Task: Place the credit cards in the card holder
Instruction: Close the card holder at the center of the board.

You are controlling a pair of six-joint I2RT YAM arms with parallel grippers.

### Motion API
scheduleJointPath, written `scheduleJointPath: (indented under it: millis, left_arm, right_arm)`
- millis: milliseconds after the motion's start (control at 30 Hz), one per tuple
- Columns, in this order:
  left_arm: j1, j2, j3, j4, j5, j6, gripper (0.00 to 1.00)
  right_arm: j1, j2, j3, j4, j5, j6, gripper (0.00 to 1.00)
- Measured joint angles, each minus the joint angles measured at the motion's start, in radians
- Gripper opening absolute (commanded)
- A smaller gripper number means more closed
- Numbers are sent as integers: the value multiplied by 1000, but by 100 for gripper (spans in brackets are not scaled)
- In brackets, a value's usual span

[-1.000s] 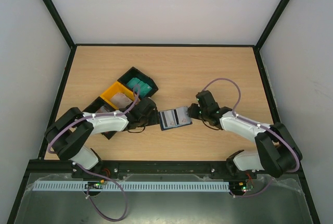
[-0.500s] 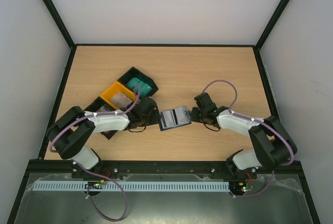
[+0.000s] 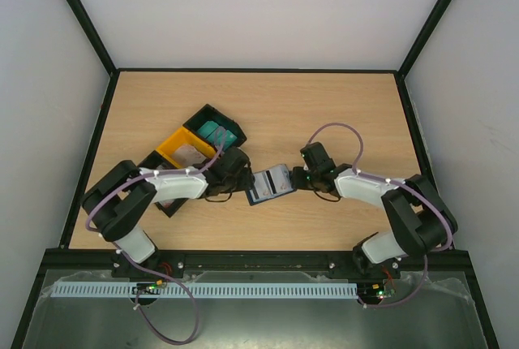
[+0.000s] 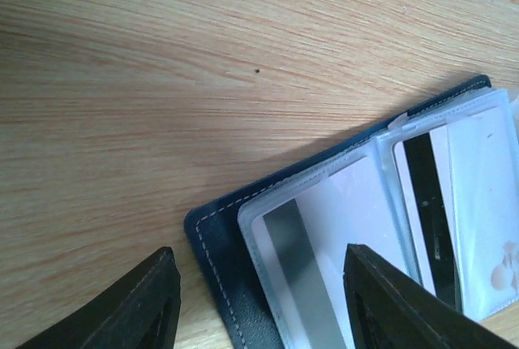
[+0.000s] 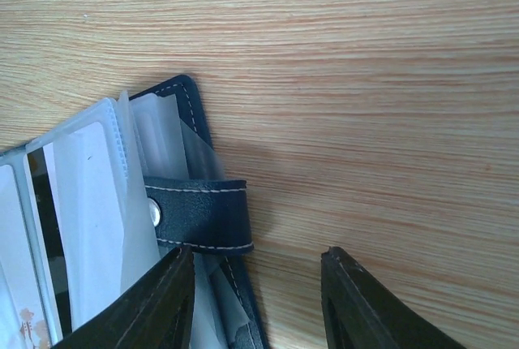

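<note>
Lying open — navy card holder (image 3: 268,184), cards (image 4: 324,231) in clear sleeves (image 5: 162,134)

cropped by the left wrist view's bottom and right edges: card holder (image 4: 212,256) and its cards (image 4: 340,219). partly covered by the left arm (image 3: 174,187) overhead: tray (image 3: 173,144).

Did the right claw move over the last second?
Yes. The right claw moved down, at the card holder.
</note>
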Motion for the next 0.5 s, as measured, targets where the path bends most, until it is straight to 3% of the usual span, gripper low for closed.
scheduleJointPath:
  millis: [500]
  left_arm:
    - [-81, 91, 134, -180, -148, 82, 42]
  right_arm:
    - [43, 117, 110, 3, 81, -27, 45]
